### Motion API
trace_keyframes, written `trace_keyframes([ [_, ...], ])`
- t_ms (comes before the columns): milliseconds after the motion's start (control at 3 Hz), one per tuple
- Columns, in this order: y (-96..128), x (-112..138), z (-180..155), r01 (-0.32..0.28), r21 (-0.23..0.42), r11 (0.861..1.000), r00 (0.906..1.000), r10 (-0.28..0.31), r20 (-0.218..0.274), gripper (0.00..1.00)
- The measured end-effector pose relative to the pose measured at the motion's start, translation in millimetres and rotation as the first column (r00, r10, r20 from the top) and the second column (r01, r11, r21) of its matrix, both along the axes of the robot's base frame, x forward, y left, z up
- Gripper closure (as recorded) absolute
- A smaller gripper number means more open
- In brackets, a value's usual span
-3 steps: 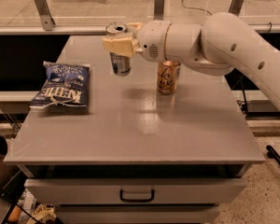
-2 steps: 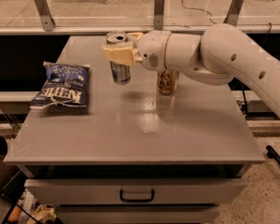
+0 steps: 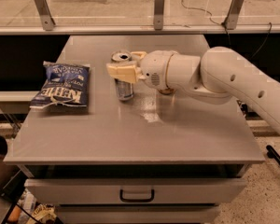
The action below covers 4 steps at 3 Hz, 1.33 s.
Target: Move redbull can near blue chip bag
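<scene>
Redbull can (image 3: 124,90): upright, just to the right of the blue chip bag (image 3: 60,84), apart from it, with a strip of bare grey table (image 3: 154,134) in between. Stands with its long axis straight up and down, silver top and opening facing the ceiling, base toward the tabletop. Cannot tell whether the base touches the surface or hangs just above it. Sits about level with the middle of the bag, front to back.

Held across its upper half by the gripper (image 3: 122,63), also to the right of the bag. One cream finger (image 3: 123,72) across the near side of the can, the other showing behind the rim on the far side. Fingers narrow, pressed against the can from both sides. Comes in sideways on a thick white arm (image 3: 233,78) stretching away from the bag toward the right edge of view.

Flat and crinkled, the bag itself, white lettering on dark blue. Below and to the right of the bag, a drawer handle (image 3: 136,196) on the table's front.
</scene>
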<state>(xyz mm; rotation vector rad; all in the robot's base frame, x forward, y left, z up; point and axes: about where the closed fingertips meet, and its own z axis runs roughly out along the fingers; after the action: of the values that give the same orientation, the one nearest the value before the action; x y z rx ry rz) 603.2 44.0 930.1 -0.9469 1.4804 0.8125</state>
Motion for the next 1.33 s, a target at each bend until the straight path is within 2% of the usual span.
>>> trace_keyframes([
  [333, 10.0, -7.0, -11.4, -0.038, 0.028, 0.999, 0.9989, 0.039, -0.026, 1.00],
  [667, 26.4, -17.9, -9.4, -0.086, 0.034, 0.996, 0.9961, 0.087, -0.017, 1.00],
  [1333, 43.9, -32.9, 1.4, -0.120, 0.011, 0.993, 0.9923, 0.120, 0.032, 1.00],
])
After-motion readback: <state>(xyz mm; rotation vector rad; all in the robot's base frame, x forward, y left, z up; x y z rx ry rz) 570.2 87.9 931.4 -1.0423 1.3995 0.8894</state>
